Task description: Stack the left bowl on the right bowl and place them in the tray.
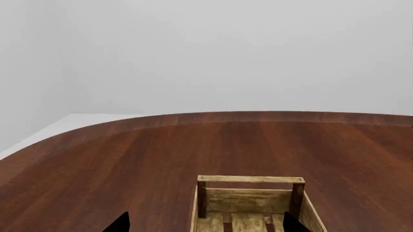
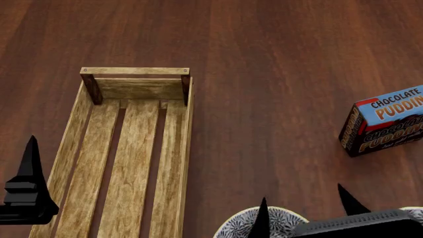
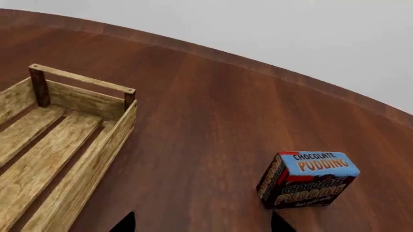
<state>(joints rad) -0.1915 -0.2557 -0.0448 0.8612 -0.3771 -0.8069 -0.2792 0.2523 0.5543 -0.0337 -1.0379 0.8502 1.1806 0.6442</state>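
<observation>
The tray [image 2: 178,148], a long crate of light wood with darker corner posts, lies empty on the table at left of centre. A bowl [image 2: 238,225] with a dark speckled pattern shows at the bottom edge, partly hidden by my right gripper [image 2: 300,198], which hovers open just above and beyond it. A sliver of a second pale rim [image 2: 416,213] shows at the bottom right corner. My left gripper [image 1: 206,224] is open over the tray's [image 1: 248,180] left side, and one of its fingers [image 2: 29,158] shows in the head view. Neither gripper holds anything.
A blue chocolate pudding box [image 2: 387,121] stands on the table at the right, also seen ahead of the right gripper [image 3: 203,224] as the box [image 3: 310,179]. The dark wooden table [image 2: 278,59] ends in a curved far edge [image 1: 226,117].
</observation>
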